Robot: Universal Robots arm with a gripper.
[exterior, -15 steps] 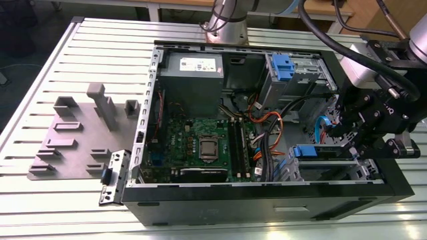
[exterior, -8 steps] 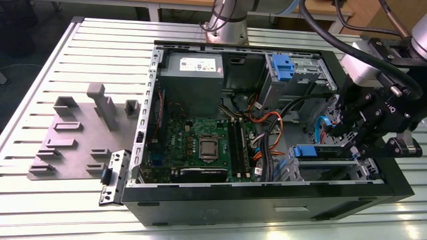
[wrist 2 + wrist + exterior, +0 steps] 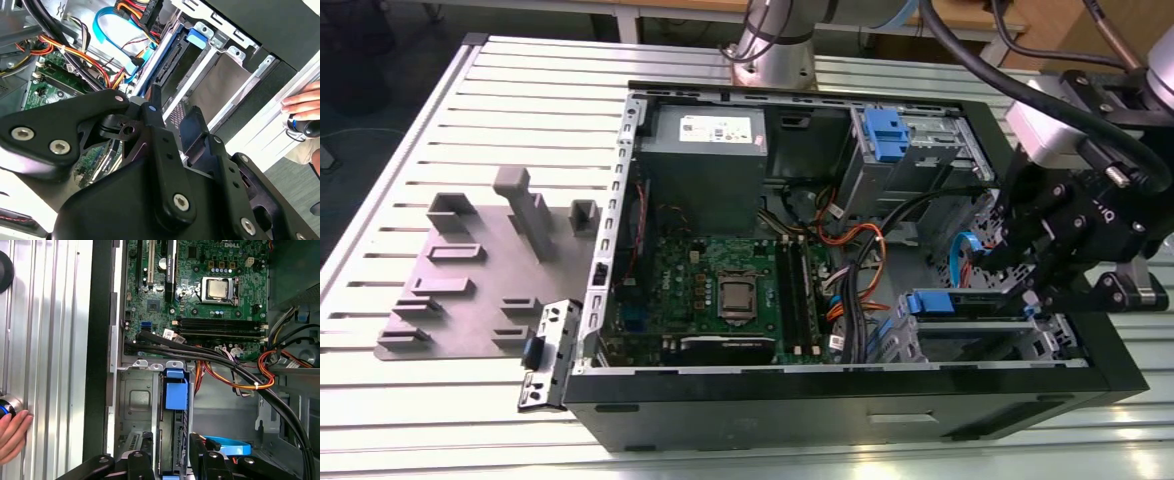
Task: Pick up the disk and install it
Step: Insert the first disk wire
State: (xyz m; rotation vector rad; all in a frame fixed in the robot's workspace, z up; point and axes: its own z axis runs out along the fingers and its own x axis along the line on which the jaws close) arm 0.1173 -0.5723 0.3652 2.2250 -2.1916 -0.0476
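disk [image 3: 176, 397] half hidden, hand [image 3: 12, 432] cropped

Robotics lab or workshop bench, not a home. My arm base [image 3: 767, 55] is bolted at a slotted aluminium table [image 3: 440, 140]. On it sits an opened desktop computer case [image 3: 854, 410] with its motherboard [image 3: 720, 290] bare, beside a grey fixture plate [image 3: 467, 290] of holders. Thick cables [image 3: 961, 50] loop overhead, a wooden benchtop [image 3: 680, 6] stands behind, and a person's hand [image 3: 11, 432] rests at the table edge.
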